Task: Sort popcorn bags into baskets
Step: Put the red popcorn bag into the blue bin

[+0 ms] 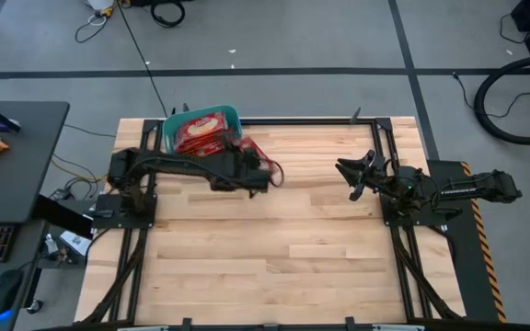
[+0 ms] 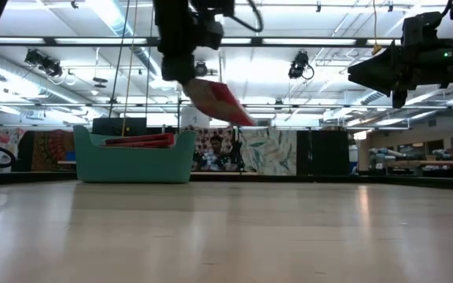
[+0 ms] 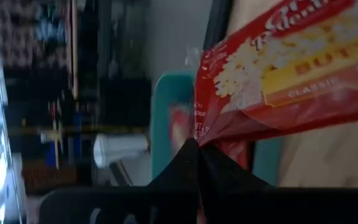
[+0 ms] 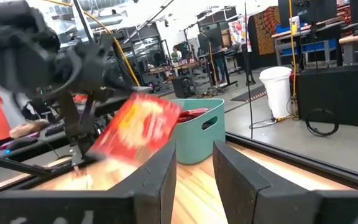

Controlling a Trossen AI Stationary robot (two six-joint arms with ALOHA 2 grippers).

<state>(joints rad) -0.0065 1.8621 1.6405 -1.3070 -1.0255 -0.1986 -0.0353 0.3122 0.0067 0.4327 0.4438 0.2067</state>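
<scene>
Bench (image 1: 274, 248): pale wooden top, both arms above it.
Tub (image 1: 167, 131): teal, at the far edge on the left side, red popcorn bags (image 1: 198, 131) stacked inside, seen too in the low view (image 2: 140, 141).
Left gripper (image 1: 263, 176): raised off the bench just beside the tub, jaws clenched on one popcorn bag (image 2: 220, 102), which hangs tilted in the air.
Right gripper (image 1: 350, 176): hovering at the right side, well apart, jaws released with nothing between them.
</scene>
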